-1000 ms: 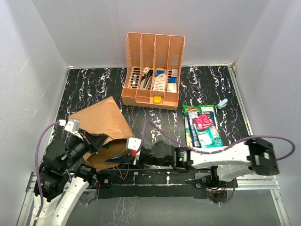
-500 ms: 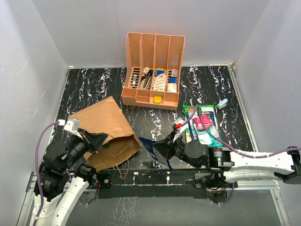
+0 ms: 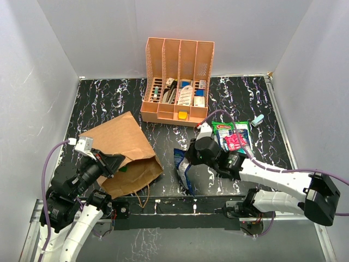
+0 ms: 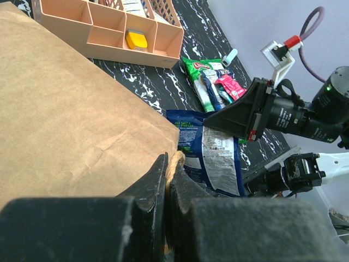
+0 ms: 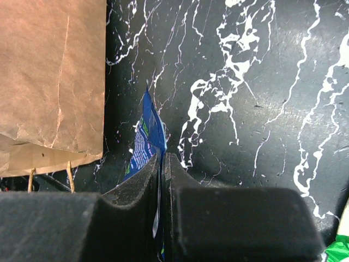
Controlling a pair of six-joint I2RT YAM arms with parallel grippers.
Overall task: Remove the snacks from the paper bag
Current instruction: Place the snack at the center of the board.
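Observation:
The brown paper bag (image 3: 122, 150) lies on its side at the left, its mouth facing the near edge. My left gripper (image 4: 168, 164) is shut on the bag's cord handle (image 4: 177, 161) at the mouth. My right gripper (image 5: 162, 159) is shut on a blue snack packet (image 3: 184, 170) and holds it above the table to the right of the bag's mouth; the packet also shows in the left wrist view (image 4: 210, 155) and the right wrist view (image 5: 146, 136). Several packets, green, red and teal (image 3: 234, 143), lie in a pile at the right. Something green shows inside the bag's mouth (image 3: 124, 168).
An orange slotted organiser (image 3: 177, 82) with stationery stands at the back centre. A small teal item (image 3: 257, 120) lies near the right wall. White walls close in the black marbled table (image 3: 109, 98). A metal rail (image 3: 180, 207) runs along the near edge.
My right gripper has pulled out of the bag's mouth and moved right and away from the near edge, carrying the blue packet out. The left gripper and bag have stayed put.

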